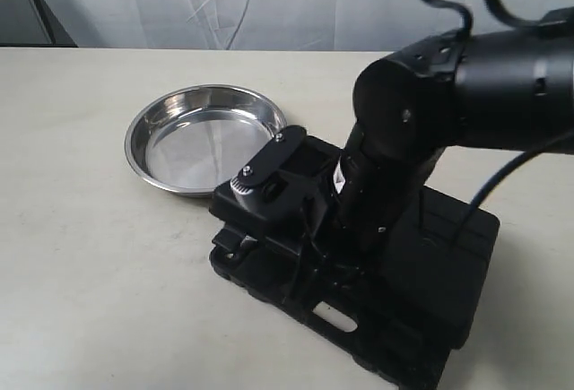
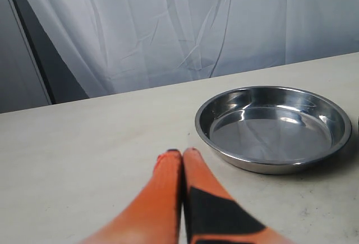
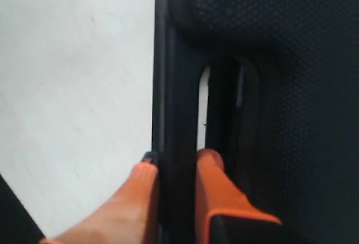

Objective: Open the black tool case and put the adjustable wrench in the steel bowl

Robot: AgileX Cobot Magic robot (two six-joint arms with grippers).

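Biggest worry is the black tool case point(image 1: 439, 291) itself. It's on the table point(image 1: 81, 255) with its lid already partly lifted, and a pull at the handle could still drag or tip the whole thing rather than lift the lid further. It sits just beside the steel bowl point(image 1: 206, 139), so a skidding case could shove the bowl off its spot. The adjustable wrench isn't visible anywhere. I'd guess it's inside the partly open case, where a jerky opening could knock it out of its slot.

Your right gripper point(image 3: 176, 162) is pinching the thin bar of the case's handle. One finger is outside the edge and the other is poked through the handle cutout point(image 3: 221, 104). That looks like a narrow, slick hold, and pulling at an angle could pop it off.

On views: the exterior one gives you case and bowl together, but the pinch is dark there, so the right wrist view shows it more clearly. The left gripper point(image 2: 182, 153) only turns up in the left wrist view. Its fingers are pressed together on nothing, and it's parked over bare table near the empty bowl.
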